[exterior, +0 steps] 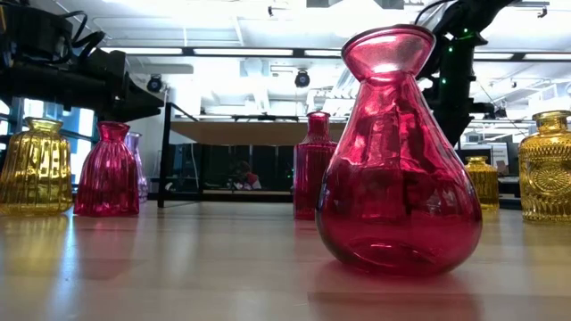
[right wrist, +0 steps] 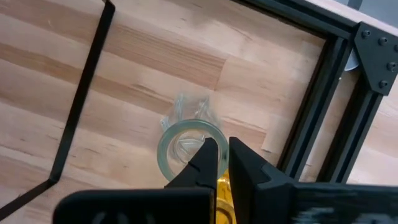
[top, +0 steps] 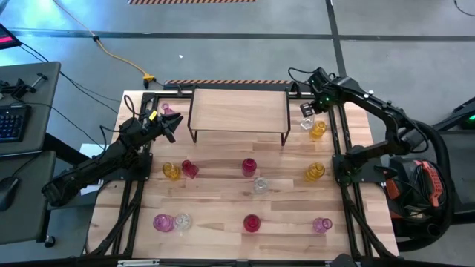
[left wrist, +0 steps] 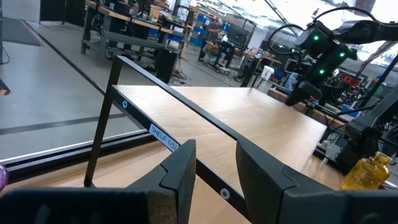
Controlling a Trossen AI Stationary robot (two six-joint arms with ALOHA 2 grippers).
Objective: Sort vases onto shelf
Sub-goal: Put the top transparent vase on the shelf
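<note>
While the left gripper point(left wrist: 214, 171) hangs part-open and empty, the right gripper point(right wrist: 222, 163) pinches the clear vase point(right wrist: 186, 146) rim.

In the low view, the big red vase point(exterior: 399, 156) is covering much of the shelf point(exterior: 241, 134) behind it. In the right wrist view, the dark fingers point(right wrist: 208, 163) are overlapping the clear vase's point(right wrist: 180, 146) rim, so whether they are pinching it is hard to tell. A purple vase point(left wrist: 367, 173) is running off the left wrist picture's edge.
</note>
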